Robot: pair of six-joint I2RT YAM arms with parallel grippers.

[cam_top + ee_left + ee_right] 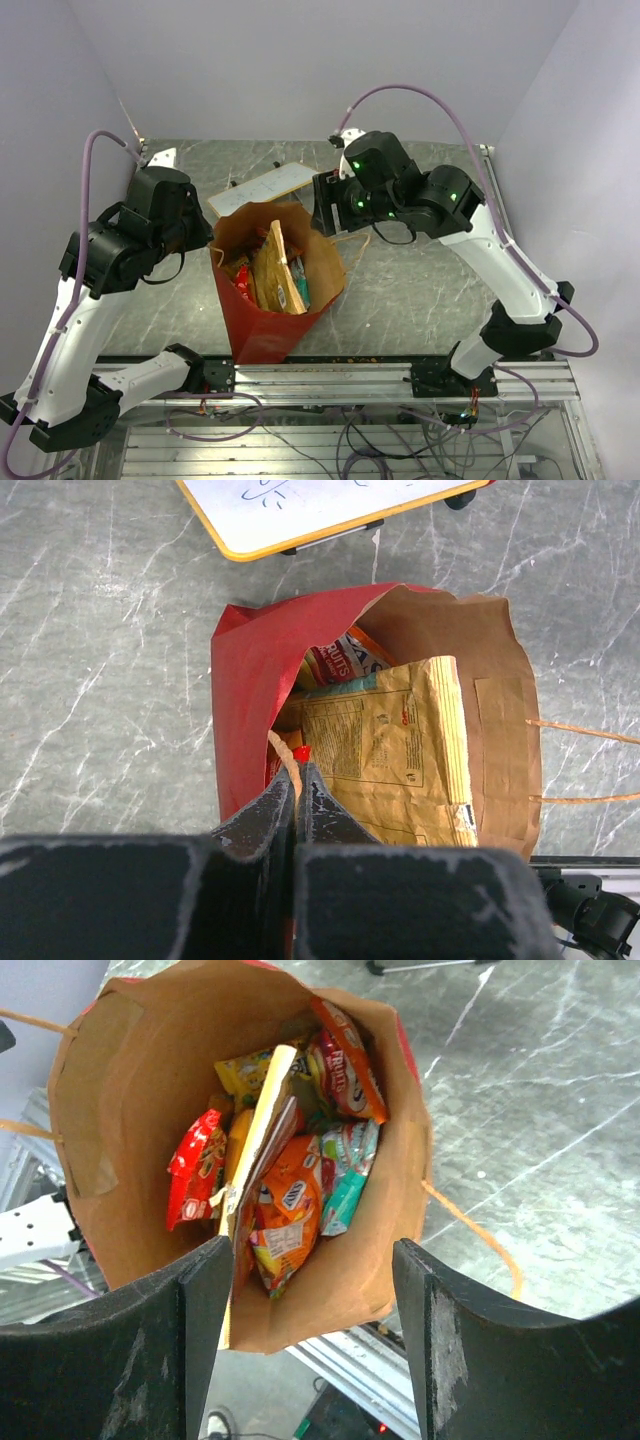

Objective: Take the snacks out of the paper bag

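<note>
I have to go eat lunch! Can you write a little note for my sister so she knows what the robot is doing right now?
Left gripper: shut on a handle of the paper bag. The bag stands upright with its mouth open.
Right gripper: partly open, over the bag's mouth, holding nothing.
Snacks: every packet that shows is inside the bag, packed close together. None is seen on the table.
Done: the bag is gripped and open. No snack is out yet.
Left: probably reach in with the right gripper, lift out the packets one at a time, and set them on the table.
</note>
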